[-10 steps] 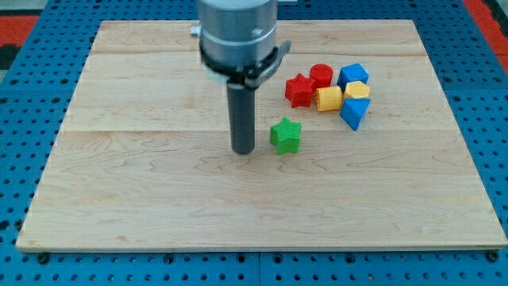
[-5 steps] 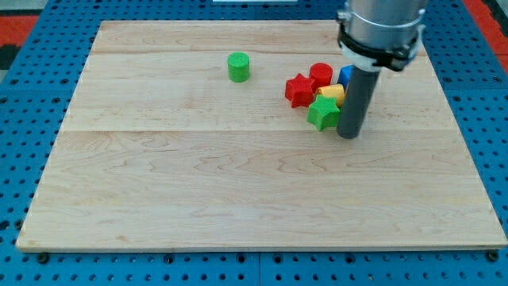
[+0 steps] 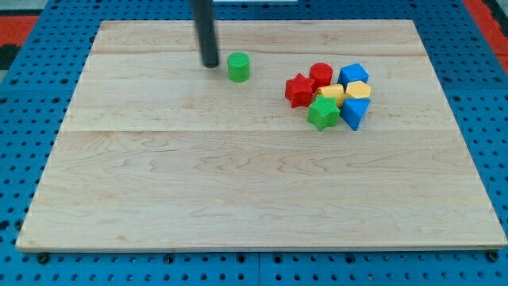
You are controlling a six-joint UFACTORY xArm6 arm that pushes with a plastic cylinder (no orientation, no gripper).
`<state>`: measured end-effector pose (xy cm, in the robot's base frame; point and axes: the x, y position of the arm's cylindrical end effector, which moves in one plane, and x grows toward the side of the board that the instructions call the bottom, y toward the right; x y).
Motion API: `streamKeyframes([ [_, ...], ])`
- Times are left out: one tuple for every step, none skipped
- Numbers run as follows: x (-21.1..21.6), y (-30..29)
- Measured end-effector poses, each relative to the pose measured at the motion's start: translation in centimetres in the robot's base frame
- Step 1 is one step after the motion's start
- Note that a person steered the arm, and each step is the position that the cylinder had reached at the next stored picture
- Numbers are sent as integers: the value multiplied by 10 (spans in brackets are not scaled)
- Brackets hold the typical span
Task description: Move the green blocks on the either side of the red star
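The red star lies right of the board's middle, in a cluster of blocks. A green star touches the cluster just below and to the right of the red star. A green cylinder stands alone near the view's top, left of the cluster. My tip rests on the board just left of the green cylinder, a small gap apart from it.
The cluster also holds a red cylinder, two yellow blocks and two blue blocks. The wooden board lies on a blue pegboard.
My tip has moved from the right of the green star, by the cluster, to the view's top left, beside the green cylinder. The green star has moved from the open up against the cluster.
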<state>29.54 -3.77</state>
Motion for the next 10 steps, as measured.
streamKeyframes([
  [19,38],
  [22,64],
  [6,90],
  [24,103],
  [26,107],
  [33,106],
  [9,86],
  [96,78],
  [144,97],
  [159,65],
])
